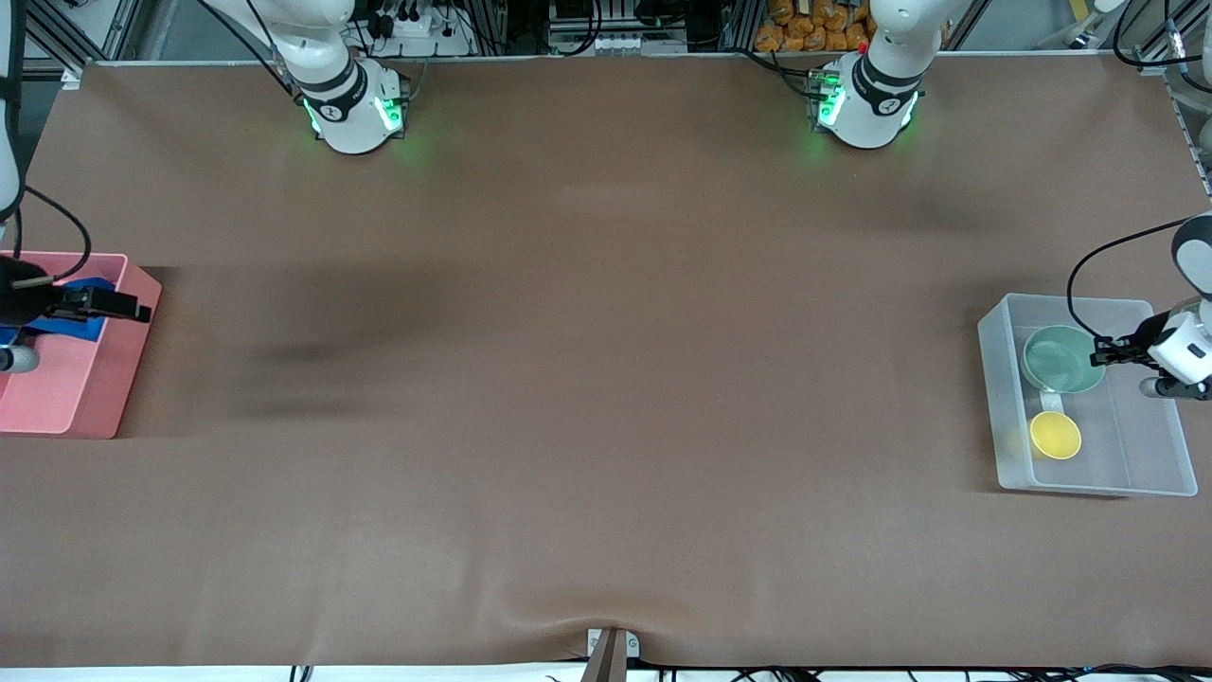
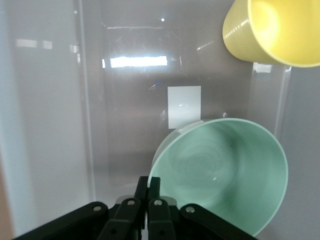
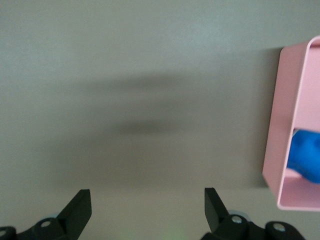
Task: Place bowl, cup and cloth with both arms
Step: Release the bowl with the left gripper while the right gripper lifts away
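1 bowl (image 1: 1062, 358), 1 cup (image 1: 1055, 435), 1 cloth (image 1: 68, 320), 2 bins (image 1: 1089, 478)

Even overhead light. Counter (image 1: 606, 379) evenly lit, matte; soft smeared shadows toward the right arm's end. Green glow pools at both arm bases. Left wrist view: white glare patches on the clear bin (image 2: 100, 100) wall. Right wrist view soft, shadow streaks diffuse, fingers (image 3: 80, 210) in focus.
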